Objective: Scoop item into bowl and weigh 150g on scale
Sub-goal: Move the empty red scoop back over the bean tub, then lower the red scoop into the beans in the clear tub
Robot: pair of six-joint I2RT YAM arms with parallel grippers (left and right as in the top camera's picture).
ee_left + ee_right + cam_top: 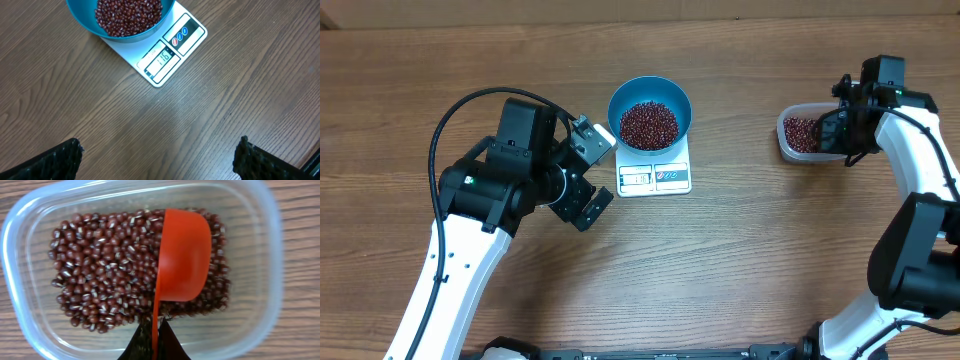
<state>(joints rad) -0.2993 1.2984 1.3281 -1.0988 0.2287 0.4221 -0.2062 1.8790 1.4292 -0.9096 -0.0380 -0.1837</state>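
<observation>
Overhead view, notes for you at the controls. The blue bowl (684, 108) sits on the white scale (655, 178), near the middle of the wooden table (740, 250). It covers the scale's far part and leaves the display strip clear on the near edge. The red-brown beans (649, 125) form a pile in the bowl's bottom, with blue wall showing all round it.

Your left gripper (600, 172) is just to the left of the scale, touching neither scale nor bowl. Its jaws are spread wide with nothing between them.

Left wrist view: both fingertips (60, 160) sit at the bottom corners of the frame, far apart, with bare table between. The scale (170, 50) and bowl (80, 20) lie ahead of them. The display (161, 59) shows dark digits that appear to read 116.

Over at the right side of the table stands a clear tub (783, 135) holding more beans. Your right gripper (840, 130) hangs over its right end.

Right wrist view: the gripper (152, 342) is clamped on the thin handle of an orange-red scoop (182, 255). The scoop's cup is tipped on its side among the tub's beans (100, 270), rim edge-on, rounded back toward the right of the frame. Whether any beans lie inside the cup, you cannot tell from this angle. The tub (280, 305) rests flat on the table.
</observation>
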